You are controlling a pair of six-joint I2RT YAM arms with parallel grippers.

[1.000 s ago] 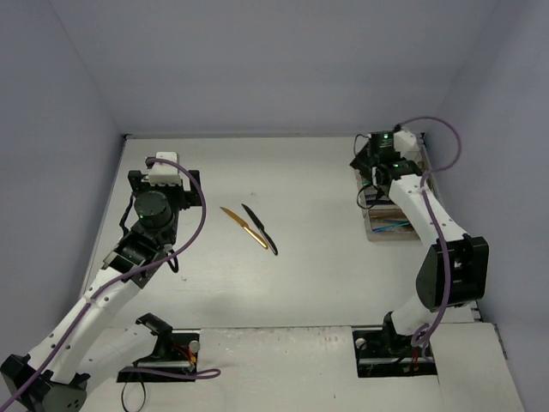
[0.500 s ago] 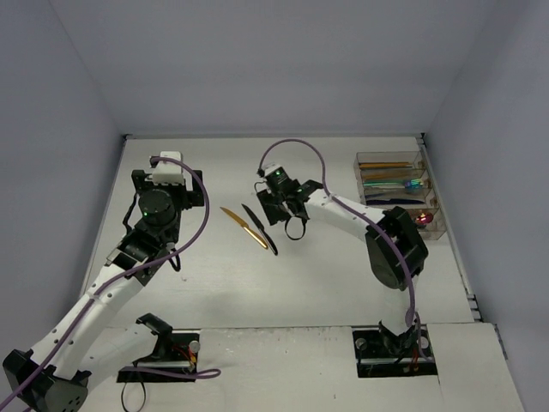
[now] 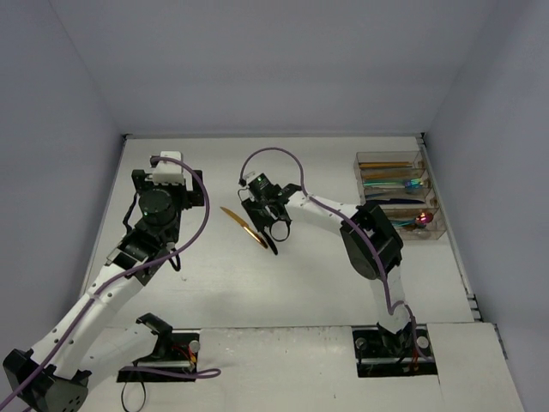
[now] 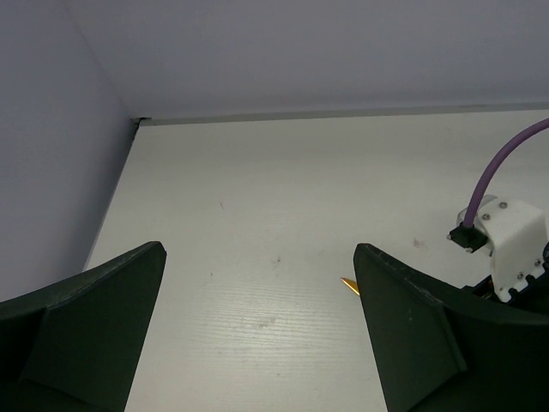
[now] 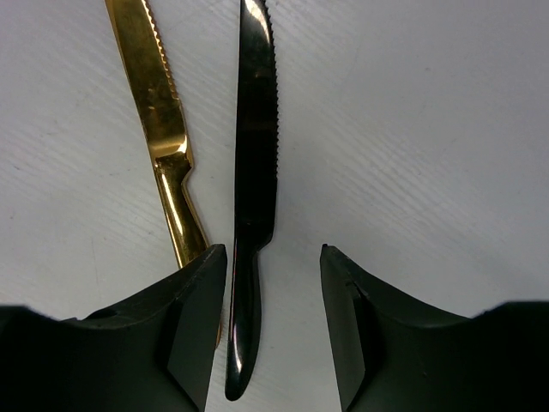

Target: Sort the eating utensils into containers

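Two knives [image 5: 255, 129], white table [image 3: 326, 275], lavender walls [image 3: 257, 60]

Right hand [image 3: 273, 225]: gone from the containers [image 3: 399, 193] at the table's right edge to mid-table.
Fingers [image 5: 193, 318]: narrowed, astride the black knife [image 5: 255, 154].

We lose the handle of the gold knife [image 5: 161, 112] behind the right gripper [image 5: 273, 330] at 7 o'clock; its tip runs off at 11 o'clock.

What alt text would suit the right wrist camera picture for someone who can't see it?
A black serrated knife lies on a white table, its handle between the robot's open dark jaws. A gold knife lies close beside it, its handle end hidden behind one jaw.
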